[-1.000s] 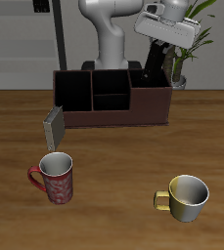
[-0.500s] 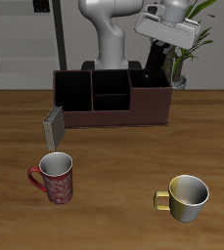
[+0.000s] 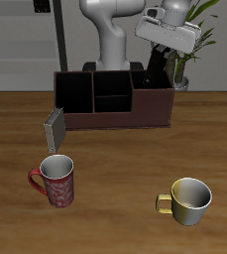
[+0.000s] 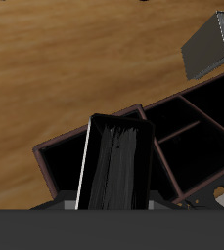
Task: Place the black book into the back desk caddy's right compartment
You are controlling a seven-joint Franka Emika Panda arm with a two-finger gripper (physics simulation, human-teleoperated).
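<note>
On the tabletop (image 3: 115,159) I see the back desk caddy (image 3: 113,99), and above its right compartment (image 3: 151,83) my hand (image 3: 161,48) is clamped on the black book (image 4: 113,161), holding it upright over that bay. The grey book (image 3: 55,129) leans at the caddy's other end; two mugs (image 3: 54,181) stand nearer the front.

Grey book (image 3: 54,128), red mug (image 3: 56,180), yellow mug (image 3: 188,200).

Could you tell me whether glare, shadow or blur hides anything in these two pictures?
Exterior view: evenly lit and sharp, though the black book merges into the dark caddy. Wrist view: pale sheen streaks the book's cover; the caddy's cells are nearly black.
</note>
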